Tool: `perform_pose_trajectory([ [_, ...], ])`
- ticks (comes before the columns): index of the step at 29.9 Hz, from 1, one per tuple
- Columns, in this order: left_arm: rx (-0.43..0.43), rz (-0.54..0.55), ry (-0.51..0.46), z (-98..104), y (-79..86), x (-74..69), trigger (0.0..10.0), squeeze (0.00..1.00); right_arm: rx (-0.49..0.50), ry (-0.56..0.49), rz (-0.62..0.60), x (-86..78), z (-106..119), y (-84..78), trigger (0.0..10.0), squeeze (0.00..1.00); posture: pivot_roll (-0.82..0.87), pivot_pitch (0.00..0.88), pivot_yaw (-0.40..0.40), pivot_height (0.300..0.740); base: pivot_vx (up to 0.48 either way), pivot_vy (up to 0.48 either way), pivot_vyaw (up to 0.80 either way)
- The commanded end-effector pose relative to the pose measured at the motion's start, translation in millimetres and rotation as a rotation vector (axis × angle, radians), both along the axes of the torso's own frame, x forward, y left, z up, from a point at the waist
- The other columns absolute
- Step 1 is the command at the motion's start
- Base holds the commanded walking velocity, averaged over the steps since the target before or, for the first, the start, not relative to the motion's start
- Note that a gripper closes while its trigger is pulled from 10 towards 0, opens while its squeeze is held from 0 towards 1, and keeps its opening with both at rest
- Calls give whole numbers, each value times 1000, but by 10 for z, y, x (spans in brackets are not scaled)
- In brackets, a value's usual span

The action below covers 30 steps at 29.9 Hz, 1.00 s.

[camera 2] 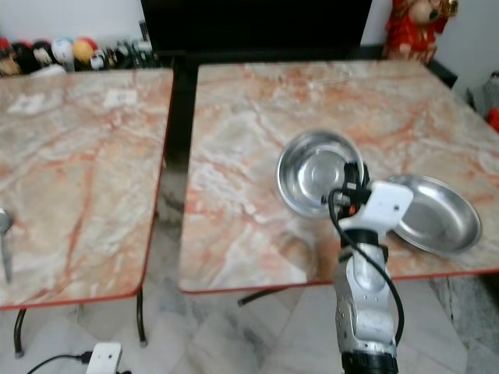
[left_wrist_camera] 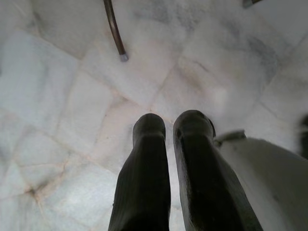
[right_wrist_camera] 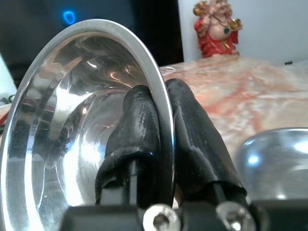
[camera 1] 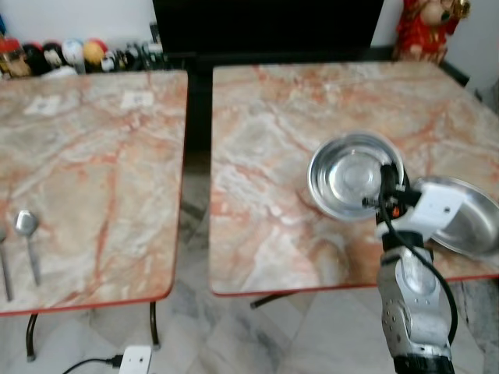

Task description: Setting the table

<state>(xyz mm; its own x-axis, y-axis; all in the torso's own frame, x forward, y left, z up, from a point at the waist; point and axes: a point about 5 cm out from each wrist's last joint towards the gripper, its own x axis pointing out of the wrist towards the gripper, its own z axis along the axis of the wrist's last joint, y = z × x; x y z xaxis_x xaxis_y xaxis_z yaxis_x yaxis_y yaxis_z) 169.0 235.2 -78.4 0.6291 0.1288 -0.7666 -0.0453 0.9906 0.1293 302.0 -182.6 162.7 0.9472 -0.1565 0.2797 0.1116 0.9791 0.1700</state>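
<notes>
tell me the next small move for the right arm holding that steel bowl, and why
Probably carry the bowl clear of the plate and lower it flat onto bare marble table. The right end effector is pinched on the bowl's rim, one finger inside and one outside, and the bowl is tilted rather than resting level, close beside the plate. The left end effector hangs over the floor.
</notes>
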Motion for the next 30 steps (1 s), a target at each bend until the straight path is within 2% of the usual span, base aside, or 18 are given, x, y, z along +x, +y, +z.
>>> perform_pose_trajectory([
  [1,-10,-6,33,-44,-39,-68,10000,0,2,-10,-27,-3,38,-64,10000,0,-101,80,25,740,0,-480,0],
  [8,-9,-12,34,-43,-30,-70,10000,0,40,2,-60,-4,15,-103,10000,0,-107,71,31,740,0,-478,0],
  [10,-2,-13,33,-35,-16,-58,10000,0,67,11,-87,-7,-3,-133,10000,0,-107,67,33,740,0,0,0],
  [11,0,-12,32,-30,-6,-53,10000,0,113,18,-117,-9,-21,-167,10000,0,-107,66,33,740,0,0,0],
  [16,2,-14,34,-28,4,-54,10000,0,179,28,-144,-13,-47,-200,10000,0,-107,63,36,740,0,0,0],
  [22,9,-18,40,-21,44,-60,10000,0,383,87,-200,15,-179,-247,10000,0,-101,58,44,740,0,0,0],
  [24,14,-23,42,-14,67,-56,10000,0,438,135,-182,89,-247,-212,10000,0,-103,57,54,740,0,0,0],
  [25,14,-23,42,-14,67,-56,10000,0,438,135,-182,89,-247,-212,10000,0,-103,57,54,740,0,0,0],
  [28,17,-25,41,-6,76,-42,10000,0,471,161,-120,211,-239,-122,10000,0,-103,65,61,740,0,0,0],
  [30,18,-27,39,-2,75,-33,10000,0,460,202,-92,287,-240,-67,10000,0,-101,71,64,740,0,0,0],
])
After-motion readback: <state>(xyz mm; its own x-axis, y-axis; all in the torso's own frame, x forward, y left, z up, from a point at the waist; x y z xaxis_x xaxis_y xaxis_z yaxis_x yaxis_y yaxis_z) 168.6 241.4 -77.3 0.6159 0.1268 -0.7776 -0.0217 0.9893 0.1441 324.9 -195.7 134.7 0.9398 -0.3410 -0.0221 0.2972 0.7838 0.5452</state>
